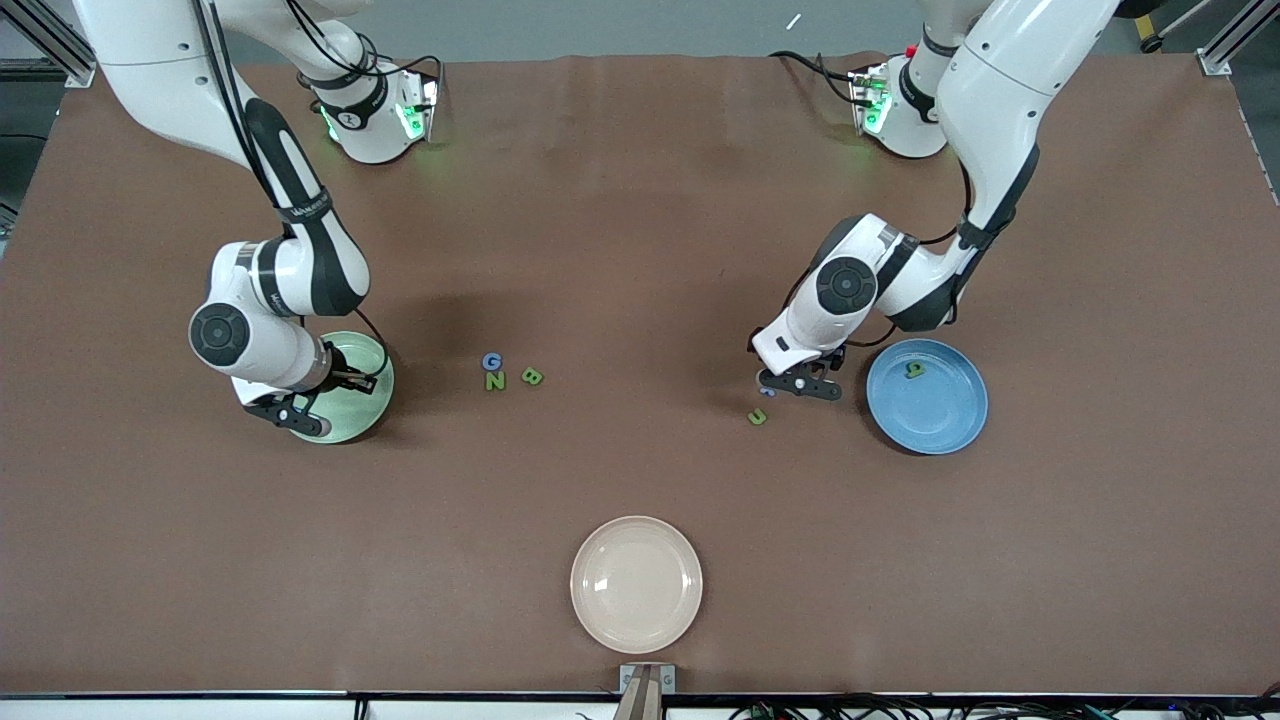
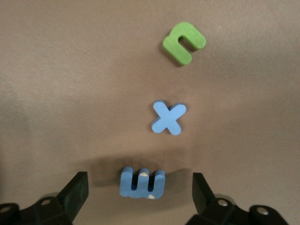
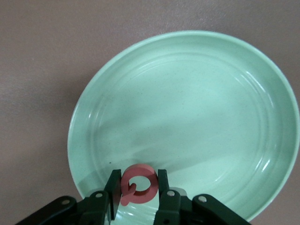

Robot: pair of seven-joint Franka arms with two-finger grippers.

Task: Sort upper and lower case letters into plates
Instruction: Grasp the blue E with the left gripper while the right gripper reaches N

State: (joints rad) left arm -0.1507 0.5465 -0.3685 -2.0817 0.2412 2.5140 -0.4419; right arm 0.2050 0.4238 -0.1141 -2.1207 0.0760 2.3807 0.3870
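The pale mint green plate (image 1: 366, 392) (image 3: 197, 103) lies toward the right arm's end of the table. My right gripper (image 1: 290, 410) (image 3: 137, 182) hangs over its rim, shut on a red letter Q (image 3: 138, 169). The blue plate (image 1: 940, 415) lies toward the left arm's end and holds one green letter (image 1: 913, 369). Beside that plate, low over the table, my left gripper (image 1: 800, 385) (image 2: 140, 182) is open. A blue letter m (image 2: 142, 183) lies on the table between its fingers with a gap on each side. A blue x (image 2: 168, 117) and a green n (image 2: 183, 42) (image 1: 757, 416) lie close by.
A blue G (image 1: 491, 361), a green N (image 1: 495, 380) and a green B (image 1: 532, 376) lie together mid-table. A cream plate (image 1: 636, 584) sits near the table edge closest to the front camera.
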